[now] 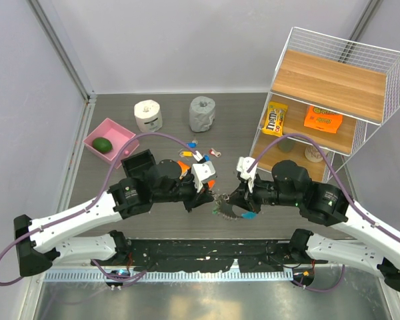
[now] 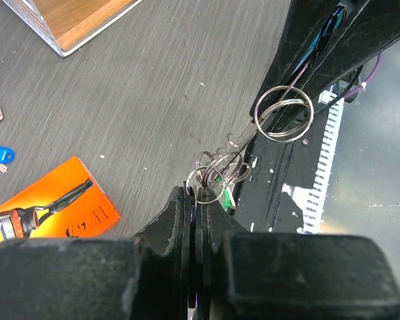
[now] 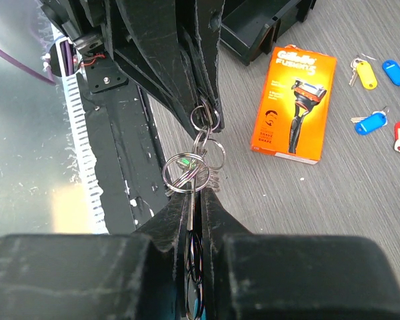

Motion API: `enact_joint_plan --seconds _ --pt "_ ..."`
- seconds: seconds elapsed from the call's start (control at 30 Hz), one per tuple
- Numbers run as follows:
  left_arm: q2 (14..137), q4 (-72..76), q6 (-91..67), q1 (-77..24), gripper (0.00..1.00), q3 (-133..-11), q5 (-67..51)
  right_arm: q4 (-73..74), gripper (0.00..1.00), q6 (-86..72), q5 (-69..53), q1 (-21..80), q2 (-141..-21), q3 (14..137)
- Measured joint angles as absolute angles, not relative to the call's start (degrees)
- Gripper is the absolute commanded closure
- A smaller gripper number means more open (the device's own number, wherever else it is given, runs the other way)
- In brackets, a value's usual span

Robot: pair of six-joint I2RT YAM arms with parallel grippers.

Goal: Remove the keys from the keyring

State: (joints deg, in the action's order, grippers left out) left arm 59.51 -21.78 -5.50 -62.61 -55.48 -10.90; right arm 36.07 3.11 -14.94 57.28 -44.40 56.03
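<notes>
Keys [image 1: 225, 208] sit as a jagged grey bunch strung between the two arms, just inside the near edge of the bench [image 1: 240, 127] and about halfway along it. The light-blue keyring [image 1: 248, 215] pokes out at the bunch's right side, right below the right arm. Left fingers [image 2: 193, 196] are shut tight, pinching a clump of small rings [image 2: 217, 172] with a bit of green tag in it. Right fingers [image 3: 193, 194] are closed too, clamped on a big ring [image 3: 185, 175]. The rings link up into a short chain from one pair of fingers to the other.

Other stuff lying around: an orange razor box [image 3: 293, 103] flat on the bench just past the left arm, toward the middle. A few tagged keys [image 3: 372, 122] in yellow, blue and red are scattered beyond it. There's a pink tray [image 1: 110, 138] by the left edge, two rolls [image 1: 149, 115] near the far edge, and a wire shelf [image 1: 333, 100] in the far right corner.
</notes>
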Motion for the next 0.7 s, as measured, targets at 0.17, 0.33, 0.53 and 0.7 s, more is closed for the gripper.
enact_joint_plan --seconds 0.17,0.33,0.53,0.7 --pt "59.51 -22.94 -5.39 -62.61 0.88 -56.66 -10.90 36.03 0.95 3.11 -15.16 57.28 -44.40 55.20" --pt "59.51 -23.22 -4.99 -62.61 1.00 -57.30 -11.05 35.97 0.95 3.11 -15.16 57.28 -44.36 54.83" --pt "59.51 -23.46 -4.23 -62.61 1.00 -57.30 -11.81 35.94 0.95 3.11 -15.16 57.28 -44.10 54.59" --pt "59.64 -23.40 -4.23 -62.61 1.00 -57.30 -12.82 35.88 0.95 3.14 -15.16 57.28 -43.70 54.57"
